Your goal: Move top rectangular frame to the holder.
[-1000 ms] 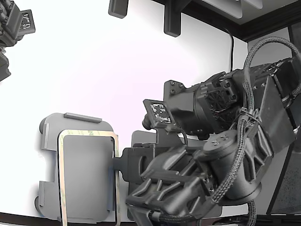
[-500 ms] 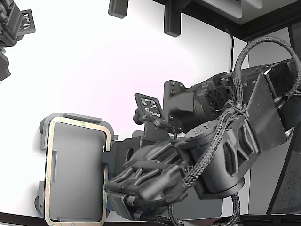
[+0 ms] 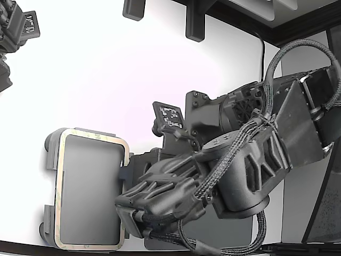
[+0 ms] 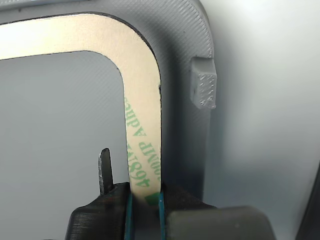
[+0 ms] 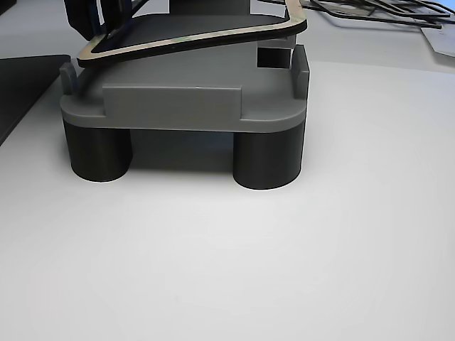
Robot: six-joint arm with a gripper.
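Observation:
The top rectangular frame (image 3: pixel 57 192), a thin beige ring with green print, lies over the light grey holder (image 3: pixel 88 192) at the exterior view's lower left. My gripper (image 3: pixel 124 173) is shut on the frame's long side nearest the arm. In the wrist view the teal pads (image 4: pixel 129 205) clamp the frame's strip (image 4: pixel 142 125) just past a rounded corner, beside the holder's raised tab (image 4: pixel 204 82). The other view shows the frame (image 5: pixel 192 39) tilted above the holder (image 5: pixel 185 99), one end close to the holder's top and the other end raised. The gripper (image 5: pixel 99 18) is at the lower end.
The holder stands on dark round legs (image 5: pixel 266 160) on a white table. A dark grey mat (image 5: pixel 18 85) lies beside it, and also shows under the arm (image 3: pixel 234 234). A second arm's head (image 3: pixel 16 32) sits at the exterior view's upper left. Cables (image 5: pixel 370 11) lie behind.
The gripper has carried the frame toward the exterior view's left. It hung off the holder's arm-side edge and now lines up over the holder's outline. The arm has swung down and left.

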